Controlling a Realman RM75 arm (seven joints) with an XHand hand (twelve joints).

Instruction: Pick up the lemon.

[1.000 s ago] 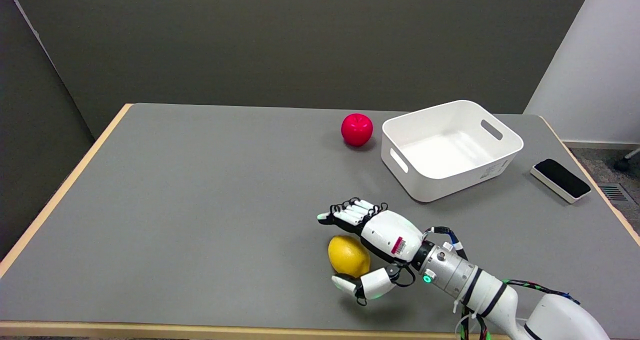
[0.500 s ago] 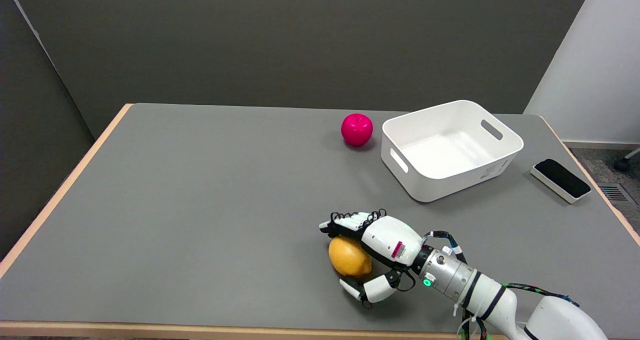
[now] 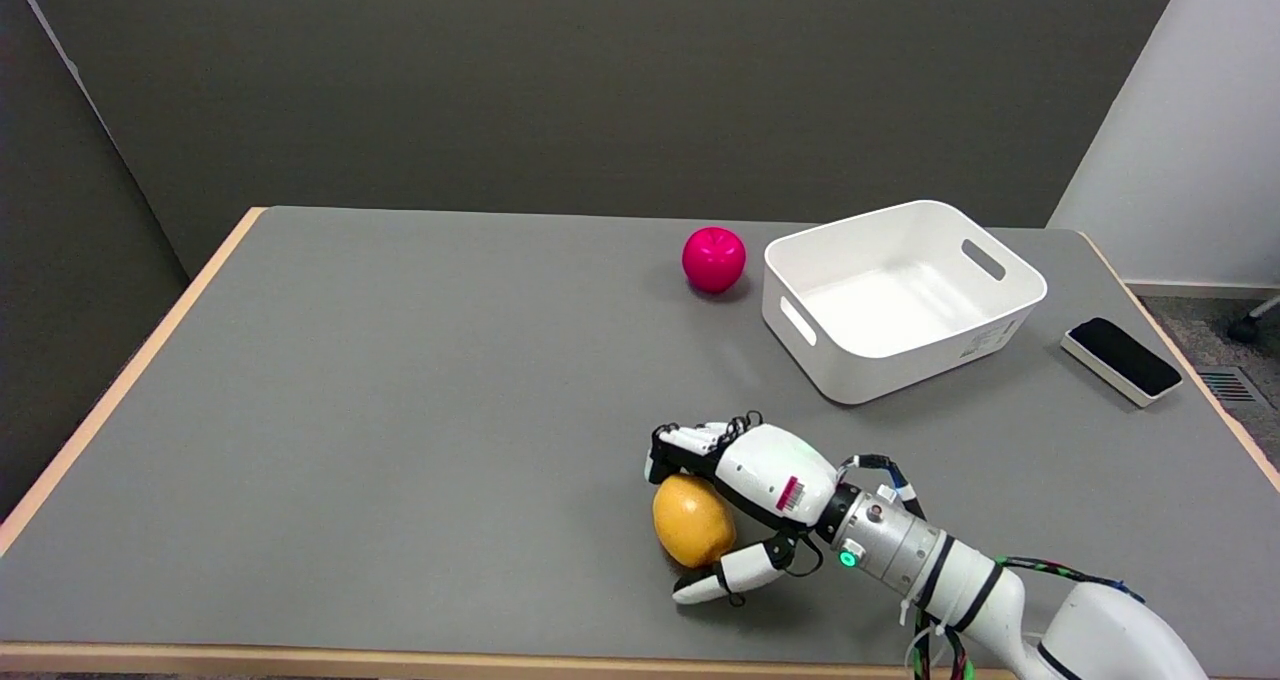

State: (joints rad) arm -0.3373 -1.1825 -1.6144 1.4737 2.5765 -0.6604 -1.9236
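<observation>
The yellow, oval, waxy-skinned lemon point(image 3: 690, 520) lies on the grey worktop point(image 3: 400, 410) close to its near edge, about midway along it. I judge it light and firm, with a little give in the rind, so it should take a moderate squeeze without harm. Its skin is smooth and its shape rounded, and I expect it to roll or squirt out if I press off-centre. The best hold looks to be across its thick middle, with fingers on the far side and thumb on the near side, not at the tapered ends.

My right hand point(image 3: 745, 505) is wrapped around it from the right. The white back of the hand lies over the lemon's upper right, my fingers point(image 3: 685, 442) curl down over its far side, and my thumb point(image 3: 715, 580) reaches under along its near side. The fingers seem to be touching the rind, so I read the hand as closed on the lemon. The fruit looks to be sitting on the worktop, not yet raised. My forearm runs low from the near right corner, wrist slightly bent.
</observation>
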